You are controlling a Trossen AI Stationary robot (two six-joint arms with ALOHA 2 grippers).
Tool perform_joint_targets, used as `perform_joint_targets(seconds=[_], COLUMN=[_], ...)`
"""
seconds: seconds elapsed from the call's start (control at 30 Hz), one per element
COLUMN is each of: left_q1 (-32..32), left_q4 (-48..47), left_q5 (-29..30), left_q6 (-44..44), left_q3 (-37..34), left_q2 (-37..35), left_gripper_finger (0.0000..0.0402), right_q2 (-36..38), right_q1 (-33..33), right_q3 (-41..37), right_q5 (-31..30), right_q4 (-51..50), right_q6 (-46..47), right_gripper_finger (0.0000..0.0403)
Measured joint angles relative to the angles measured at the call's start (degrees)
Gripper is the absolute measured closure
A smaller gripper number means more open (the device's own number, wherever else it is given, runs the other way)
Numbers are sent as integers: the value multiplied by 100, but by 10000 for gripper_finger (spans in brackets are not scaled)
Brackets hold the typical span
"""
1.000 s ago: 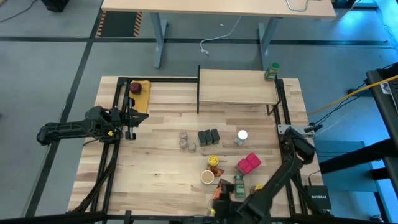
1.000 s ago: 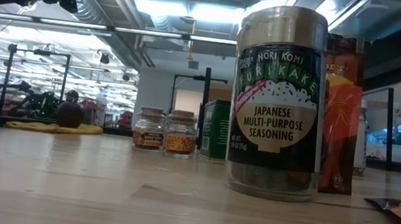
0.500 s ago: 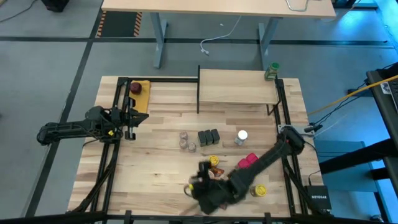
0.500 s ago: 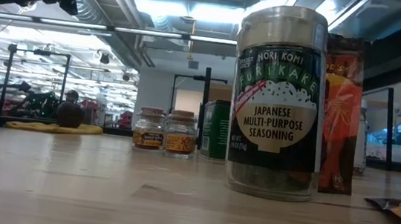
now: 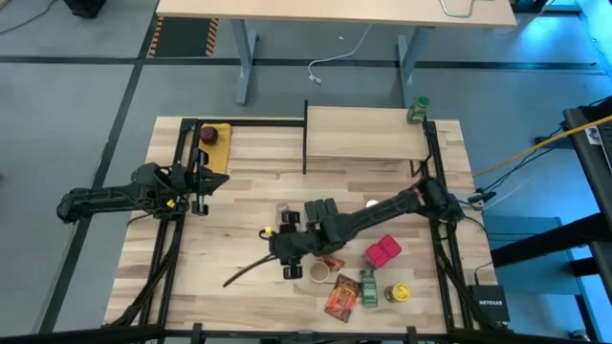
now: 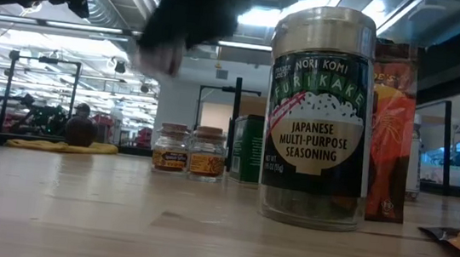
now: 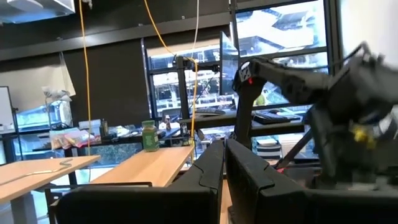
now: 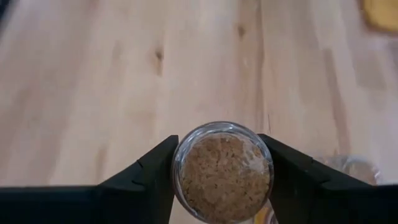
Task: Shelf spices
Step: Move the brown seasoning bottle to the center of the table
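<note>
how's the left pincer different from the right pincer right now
The left pincer is shut and holds nothing; the right pincer is shut on a glass spice jar, its fingers pressing the jar's two sides.

The left pincer waits by the table's left edge; the right pincer reaches out over the middle of the tabletop.

Both are dark two-finger pincers on dark arms.

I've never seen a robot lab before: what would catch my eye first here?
The right claw is shut on a small glass jar of tan spice, held above the middle of the wooden table. In the low view, a big furikake seasoning jar looms close to the camera. The shelf holds one green-lidded jar at its corner.
</note>
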State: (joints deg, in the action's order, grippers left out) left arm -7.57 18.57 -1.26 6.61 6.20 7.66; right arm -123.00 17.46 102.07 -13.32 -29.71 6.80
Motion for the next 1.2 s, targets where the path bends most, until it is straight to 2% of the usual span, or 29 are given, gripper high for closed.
perform_joint_targets(seconds=[0.27,0.63,0.77,1.0,1.2], left_q1=[0,-2,-2,-2,-2], left_q4=[-1,0,-4,8,-2], left_q5=[-2,-2,-2,6,46], left_q6=[13,22,22,-131,-179], left_q3=[-2,-2,-2,-2,-2], left_q2=[0,0,0,0,0], left_gripper_finger=[391,391,391,391,391], right_q2=[-402,-743,-734,-734,-593], right_q1=[-189,-215,-215,-261,-283], right_q3=[-300,-320,-318,-318,133], right_q5=[155,232,244,232,346], right_q4=[292,626,746,768,-136], right_q6=[16,257,613,617,540], right_gripper_finger=[196,187,177,137,119])
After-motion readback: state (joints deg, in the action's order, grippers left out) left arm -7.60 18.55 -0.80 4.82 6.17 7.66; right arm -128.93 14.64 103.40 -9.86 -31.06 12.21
